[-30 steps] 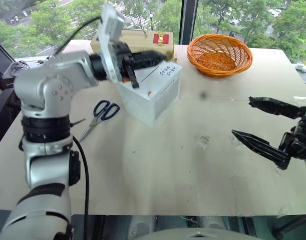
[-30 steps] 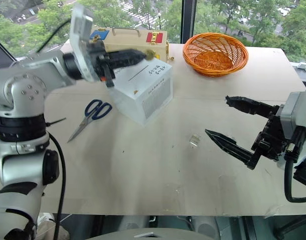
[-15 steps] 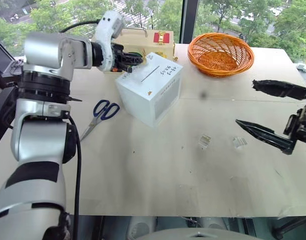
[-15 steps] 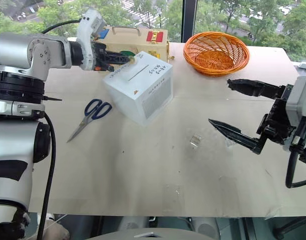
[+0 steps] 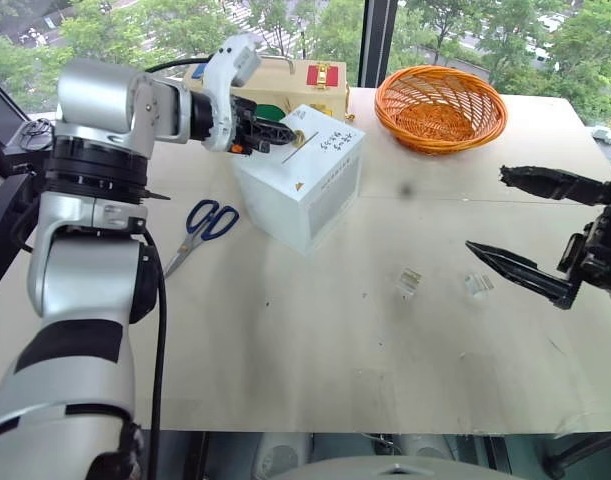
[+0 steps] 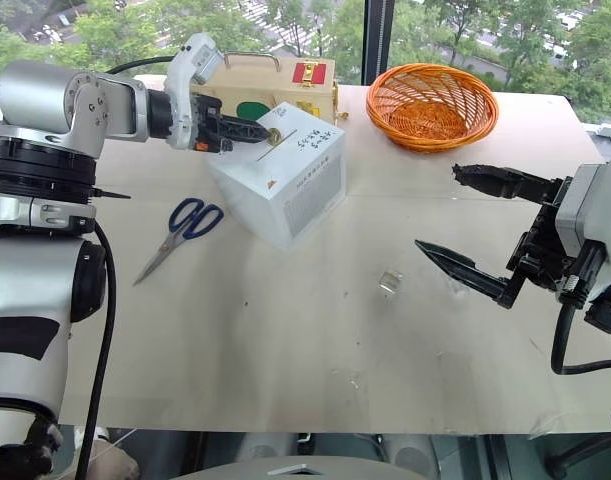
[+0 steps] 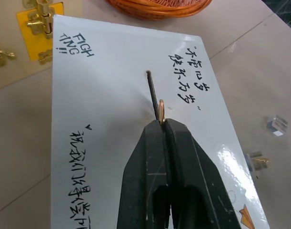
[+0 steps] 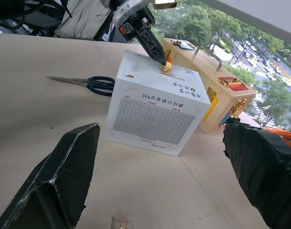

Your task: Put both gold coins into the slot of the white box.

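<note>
Now left gripper (image 7: 162,125) pinching gold coin (image 7: 161,109), over white box (image 7: 107,90) slot (image 7: 151,86)

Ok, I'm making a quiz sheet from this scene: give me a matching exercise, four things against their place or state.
Things:
1. gold coin
2. scissors
3. orange basket
4. right gripper

Places or states:
a. open above the table
b. flat on the table, to the robot's left of the white box
c. pinched in the left gripper at the slot
d. at the table's far edge

Pairs: 1-c, 2-b, 3-d, 4-a
</note>
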